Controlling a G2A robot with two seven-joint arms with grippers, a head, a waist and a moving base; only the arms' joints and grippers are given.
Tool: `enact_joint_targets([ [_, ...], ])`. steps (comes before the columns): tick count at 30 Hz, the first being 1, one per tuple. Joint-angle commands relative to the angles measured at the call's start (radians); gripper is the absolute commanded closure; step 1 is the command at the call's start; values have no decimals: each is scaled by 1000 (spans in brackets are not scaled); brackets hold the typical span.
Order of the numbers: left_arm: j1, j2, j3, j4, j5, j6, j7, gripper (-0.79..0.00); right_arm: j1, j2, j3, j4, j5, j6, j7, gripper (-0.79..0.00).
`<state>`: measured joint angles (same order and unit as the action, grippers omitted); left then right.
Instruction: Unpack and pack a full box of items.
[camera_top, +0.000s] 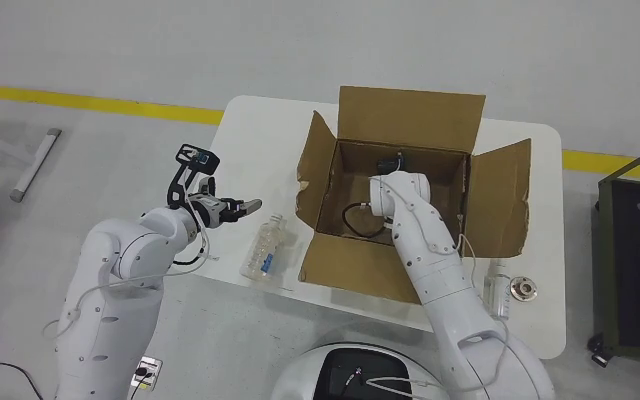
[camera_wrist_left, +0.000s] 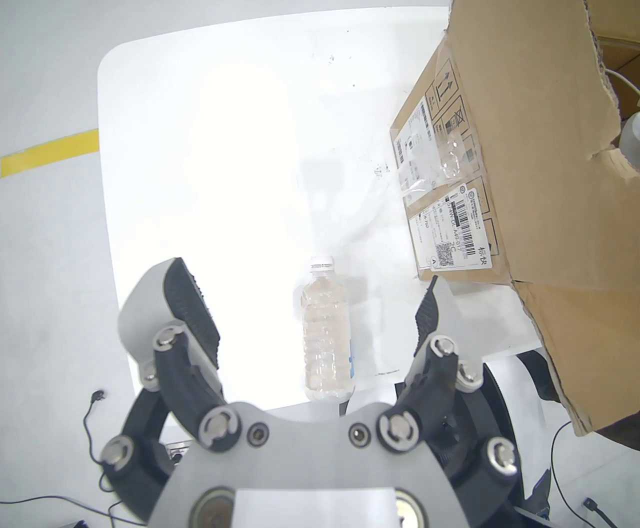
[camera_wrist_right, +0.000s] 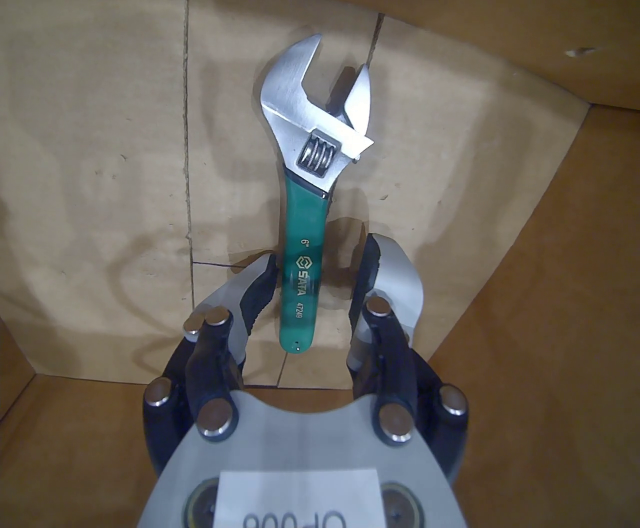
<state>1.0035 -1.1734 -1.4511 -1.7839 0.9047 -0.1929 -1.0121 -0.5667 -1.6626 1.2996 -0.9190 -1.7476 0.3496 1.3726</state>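
Adjustable wrench (camera_wrist_right: 305, 240) lies flat on the cardboard box (camera_wrist_right: 100, 175) floor, its long axis pointing straight away from our right hand (camera_wrist_right: 319, 265), spread open astride the green handle, so we judge closing suffices.

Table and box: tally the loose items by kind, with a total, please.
Plastic bottle: 1, lying on the table
Adjustable wrench: 1, inside the cardboard box
Round metal part: 1, on the table
White item beside it, kind unclear: 1
Total: 4
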Motion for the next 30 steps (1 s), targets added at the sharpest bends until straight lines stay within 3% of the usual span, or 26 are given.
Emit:
enact_joint_targets([
  [1, 0, 0, 0, 0, 0, 0, 0, -785, 3, -1, 0, 9, 0, 2, -4, -336],
  [5, 0, 0, 0, 0, 0, 0, 0, -785, 4, -4, -1, 19, 1, 5, -11, -243],
  [7, 0, 0, 0, 0, 0, 0, 0, -785, 3, -5, -1, 18, -2, 9, -14, -34],
  [8, 0, 0, 0, 0, 0, 0, 0, -785, 1, -5, -1, 15, -2, 10, -16, 0],
  [17, 0, 0, 0, 0, 0, 0, 0, -785, -40, -1, 23, -91, 1, -6, -12, 0],
  [30, 0, 0, 0, 0, 0, 0, 0, -785, -213, 22, 135, -530, 125, -165, 14, 0],
])
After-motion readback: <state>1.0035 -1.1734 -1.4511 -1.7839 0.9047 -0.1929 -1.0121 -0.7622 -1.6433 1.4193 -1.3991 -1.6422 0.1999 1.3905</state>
